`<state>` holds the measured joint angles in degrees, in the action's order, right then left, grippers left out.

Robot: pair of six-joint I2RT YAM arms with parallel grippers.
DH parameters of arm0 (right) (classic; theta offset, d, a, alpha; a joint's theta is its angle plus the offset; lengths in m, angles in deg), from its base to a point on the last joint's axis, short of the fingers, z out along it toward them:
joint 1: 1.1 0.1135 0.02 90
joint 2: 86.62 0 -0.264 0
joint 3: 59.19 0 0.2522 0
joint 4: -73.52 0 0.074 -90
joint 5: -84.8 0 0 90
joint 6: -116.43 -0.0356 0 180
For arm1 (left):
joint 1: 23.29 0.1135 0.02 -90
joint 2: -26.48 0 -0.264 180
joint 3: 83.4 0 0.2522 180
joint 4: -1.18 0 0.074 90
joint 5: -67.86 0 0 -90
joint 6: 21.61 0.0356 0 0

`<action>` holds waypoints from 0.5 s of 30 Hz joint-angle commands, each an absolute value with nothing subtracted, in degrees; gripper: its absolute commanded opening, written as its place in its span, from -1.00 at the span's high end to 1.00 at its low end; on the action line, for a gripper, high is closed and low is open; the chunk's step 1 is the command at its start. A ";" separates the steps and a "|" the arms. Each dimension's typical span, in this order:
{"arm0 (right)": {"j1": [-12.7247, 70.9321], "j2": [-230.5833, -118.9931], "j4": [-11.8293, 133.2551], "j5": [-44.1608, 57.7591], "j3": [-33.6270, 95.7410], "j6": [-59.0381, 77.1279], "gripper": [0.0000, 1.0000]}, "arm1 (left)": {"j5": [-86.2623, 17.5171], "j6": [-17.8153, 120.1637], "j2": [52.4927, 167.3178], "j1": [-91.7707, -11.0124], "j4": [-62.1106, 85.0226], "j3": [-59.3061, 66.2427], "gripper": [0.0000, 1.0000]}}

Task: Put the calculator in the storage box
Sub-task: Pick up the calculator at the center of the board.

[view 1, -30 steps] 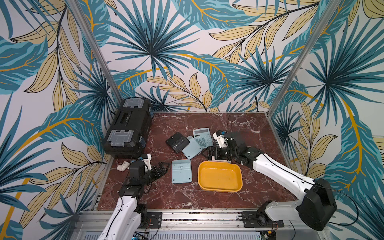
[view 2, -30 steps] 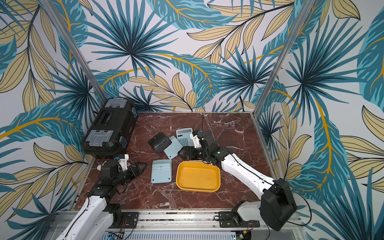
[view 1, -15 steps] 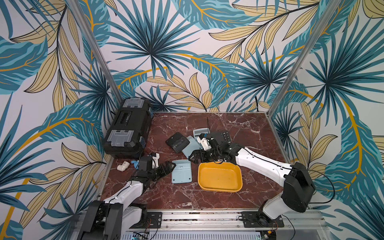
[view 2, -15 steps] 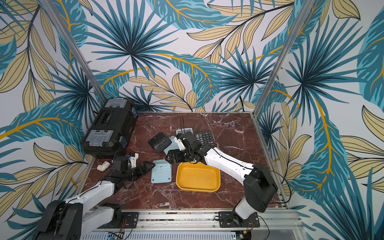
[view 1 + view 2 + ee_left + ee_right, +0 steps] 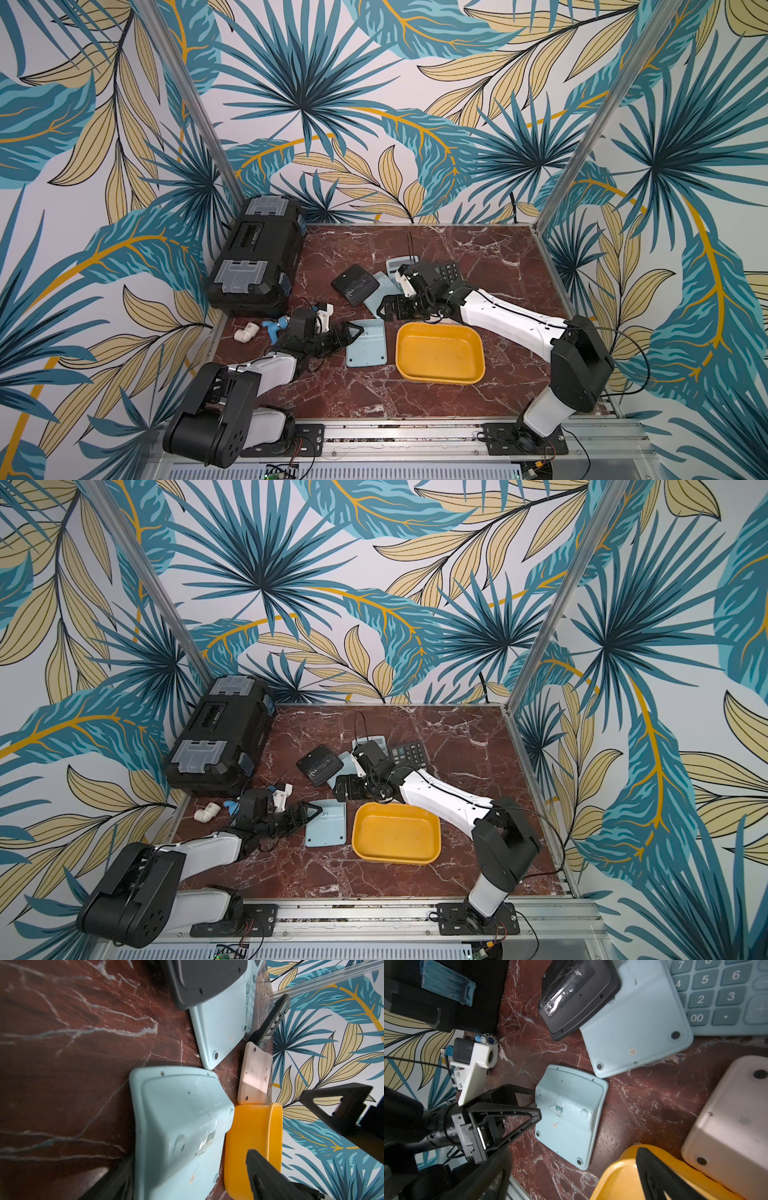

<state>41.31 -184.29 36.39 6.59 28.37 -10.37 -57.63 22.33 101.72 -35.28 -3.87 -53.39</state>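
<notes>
I judged the face-down blue calculator [image 5: 368, 345] by the storage box [image 5: 440, 353] light, stiff, slick, best pinched at its thin edge, where my left end effector [image 5: 353, 331] stood wide, my right end effector [image 5: 386, 309] likewise.

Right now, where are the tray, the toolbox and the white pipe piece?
tray [image 5: 440, 354]: a top view, bare floor.
toolbox [image 5: 257, 249]: a top view, lid.
white pipe piece [image 5: 246, 332]: a top view, its bend.

storage box [image 5: 439, 353] — glossy plastic, table [image 5: 478, 249] — polished marble
</notes>
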 commanded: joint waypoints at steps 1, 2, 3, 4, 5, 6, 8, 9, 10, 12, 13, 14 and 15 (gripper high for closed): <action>41.40 -188.42 37.10 6.55 32.31 -13.44 -0.91 | -58.25 22.08 101.83 -35.60 -4.81 -53.60 -0.72; 41.35 -189.93 36.93 6.37 33.61 -13.62 -0.90 | -58.25 22.08 101.65 -35.60 -4.51 -53.71 -0.72; 41.40 -191.36 36.55 6.16 34.77 -13.66 -0.88 | -58.25 22.08 101.54 -35.59 -4.25 -53.81 -0.72; 41.36 -192.93 35.94 6.07 35.81 -13.74 -0.87 | -58.25 22.08 101.49 -35.60 -4.15 -53.98 -0.72; 41.40 -193.98 35.42 6.07 36.53 -13.78 -0.86 | -58.25 22.08 101.36 -35.60 -4.07 -54.08 -0.72; 41.39 -195.32 34.72 6.02 37.23 -13.74 -0.84 | -58.25 22.08 101.27 -35.60 -3.84 -54.17 -0.72; 41.44 -197.57 33.32 6.13 38.14 -13.51 -0.81 | -58.25 22.08 100.80 -35.51 -2.69 -54.17 -0.72; 41.44 -198.18 33.08 6.39 38.36 -13.40 -0.81 | -58.25 22.08 100.54 -35.47 -2.19 -54.21 -0.72; 41.49 -199.00 32.78 6.66 38.50 -13.26 -0.80 | -58.25 22.08 100.01 -35.42 -1.77 -54.38 -0.72; 41.53 -200.46 32.01 6.92 39.02 -12.99 -0.80 | -58.25 22.08 98.68 -35.19 -0.86 -54.77 -0.72; 41.61 -201.02 31.90 7.18 39.32 -12.95 -0.78 | -58.25 22.08 98.02 -34.94 -0.71 -55.03 -0.72; 41.62 -201.40 31.90 7.40 39.47 -12.96 -0.77 | -58.25 22.08 97.65 -34.77 -0.71 -55.29 -0.72; 41.63 -201.87 31.90 7.59 39.59 -13.12 -0.76 | -58.25 22.08 97.04 -34.57 -0.79 -55.56 -0.72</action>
